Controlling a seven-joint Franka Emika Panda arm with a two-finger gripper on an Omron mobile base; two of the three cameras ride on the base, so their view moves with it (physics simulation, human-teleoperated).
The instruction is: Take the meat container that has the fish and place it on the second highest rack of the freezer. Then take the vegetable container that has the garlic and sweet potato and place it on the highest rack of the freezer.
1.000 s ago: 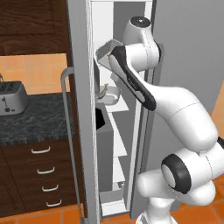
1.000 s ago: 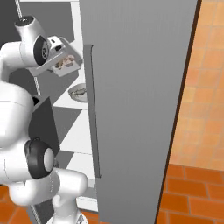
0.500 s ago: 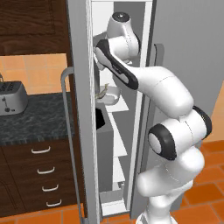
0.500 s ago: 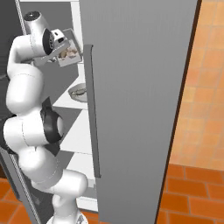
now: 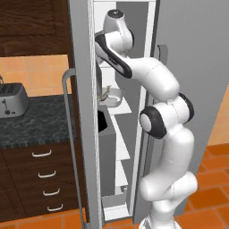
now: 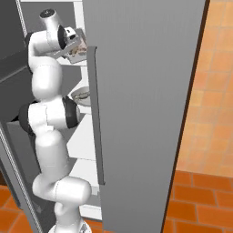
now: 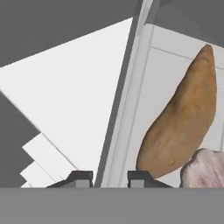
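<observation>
Sweet potato (image 7: 181, 127) lay in vegetable container (image 7: 144, 105), garlic (image 7: 203, 168) touching it; fish container (image 5: 111, 95) on freezer (image 5: 85, 112) rack below; toaster (image 5: 11, 100) on counter (image 5: 40, 118) left.

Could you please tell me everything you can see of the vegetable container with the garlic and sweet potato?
The vegetable container is a shallow, pale grey-white tray with a raised rim, plastic by its look. In the hand view the gripper has its finger tips on either side of that rim. Inside lie a brown-orange sweet potato and, touching its lower end, a pinkish-white garlic bulb. In the right base view the tray sits tilted at the hand, high inside the open freezer, above the dish with the fish.
</observation>
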